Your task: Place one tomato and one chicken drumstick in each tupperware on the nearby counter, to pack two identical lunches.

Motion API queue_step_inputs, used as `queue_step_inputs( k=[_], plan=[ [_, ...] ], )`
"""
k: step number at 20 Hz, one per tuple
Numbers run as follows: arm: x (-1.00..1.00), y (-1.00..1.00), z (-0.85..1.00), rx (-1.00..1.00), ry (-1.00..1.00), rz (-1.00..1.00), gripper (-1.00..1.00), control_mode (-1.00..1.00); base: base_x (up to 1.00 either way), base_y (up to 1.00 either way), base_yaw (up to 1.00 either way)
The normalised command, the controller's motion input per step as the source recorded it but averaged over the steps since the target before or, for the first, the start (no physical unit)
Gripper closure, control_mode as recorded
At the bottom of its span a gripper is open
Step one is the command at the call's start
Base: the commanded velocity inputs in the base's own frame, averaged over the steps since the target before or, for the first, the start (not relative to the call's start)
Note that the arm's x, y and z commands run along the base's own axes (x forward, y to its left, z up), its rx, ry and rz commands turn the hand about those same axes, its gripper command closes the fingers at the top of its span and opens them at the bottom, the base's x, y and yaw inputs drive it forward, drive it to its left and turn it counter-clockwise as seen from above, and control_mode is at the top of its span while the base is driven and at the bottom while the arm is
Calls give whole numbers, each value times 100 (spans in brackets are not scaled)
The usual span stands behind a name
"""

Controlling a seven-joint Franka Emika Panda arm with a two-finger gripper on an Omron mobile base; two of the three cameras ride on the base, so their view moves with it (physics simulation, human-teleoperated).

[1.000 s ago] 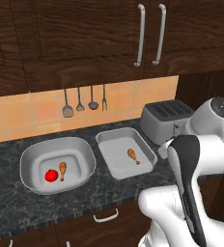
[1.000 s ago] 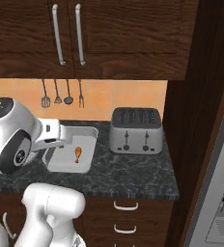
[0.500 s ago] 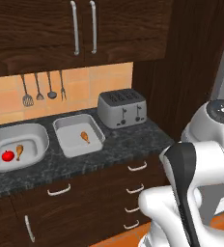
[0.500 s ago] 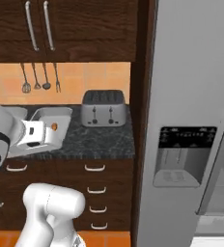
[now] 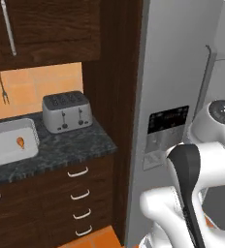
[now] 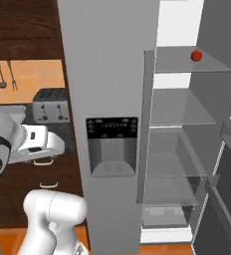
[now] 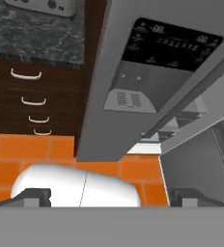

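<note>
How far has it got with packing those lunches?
Partly done. The rectangular tupperware on the counter holds a drumstick but no tomato that I can see. The pincer is open and empty, facing the open fridge, where a tomato waits on the top shelf. Fetching it is left.

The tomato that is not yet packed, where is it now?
In the right base view, the tomato sits on the top glass shelf of the open fridge, toward the right.
</note>
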Motion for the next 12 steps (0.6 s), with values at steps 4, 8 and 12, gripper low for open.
queue_step_inputs(
  k=[4,8,12],
  plan=[
    [0,0,0,0,0,0,-100,100,49,-100,-1],
    [0,0,0,0,0,0,-100,100,59,-88,0],
    [0,0,0,0,0,0,-100,100,73,-57,0]
  ],
)
